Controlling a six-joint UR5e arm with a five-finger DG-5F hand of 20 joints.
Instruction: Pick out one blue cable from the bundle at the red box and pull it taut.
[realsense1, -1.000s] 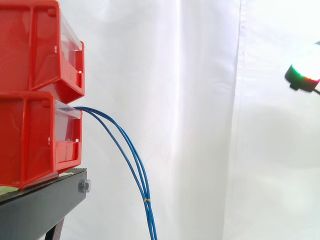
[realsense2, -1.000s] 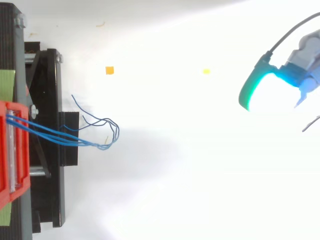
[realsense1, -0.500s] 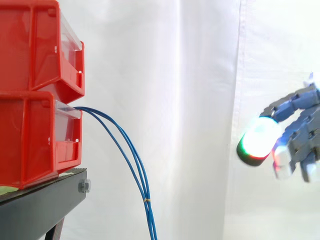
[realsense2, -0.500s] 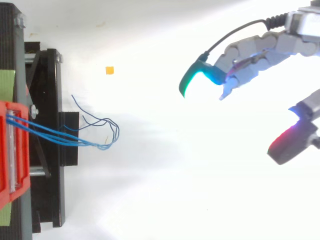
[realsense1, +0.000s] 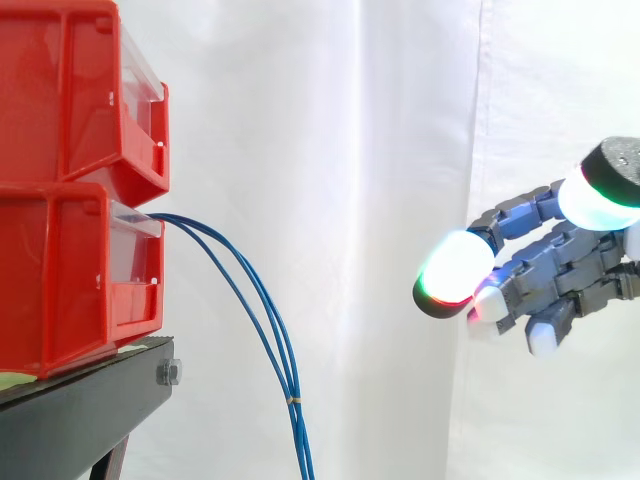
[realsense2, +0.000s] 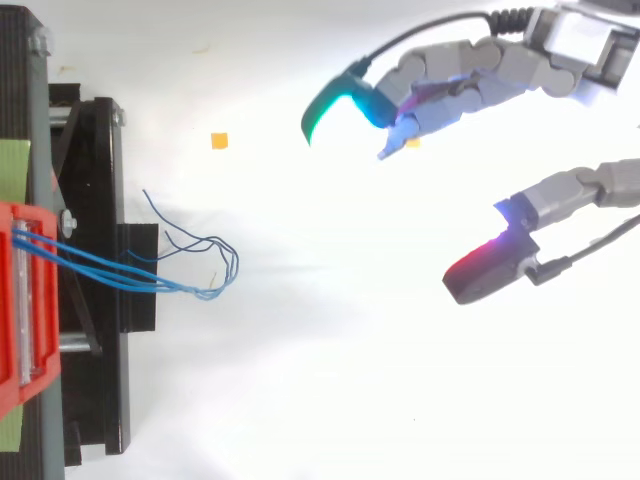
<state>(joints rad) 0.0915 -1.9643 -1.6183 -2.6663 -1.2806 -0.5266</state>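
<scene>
step: reach toward the bundle, nothing grasped yet | hand: fingers spread wide, empty, well apart from the cables | blue cables: hang slack from lower red bin | next: close in, pinch one cable alone

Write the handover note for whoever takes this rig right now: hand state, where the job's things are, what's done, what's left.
Robot hand: open, fingers spread, holding nothing. It is in the air to the right of the cables, at about the height of the lower box and clear of everything.
Blue cables: they come out of the front of the lower red box and hang slack in a curve down past the edge of the black stand, running close together lower down.
Done: nothing gripped, no cable separated.
Left: close in on the bundle, pinch one cable, pull it taut.
</scene>
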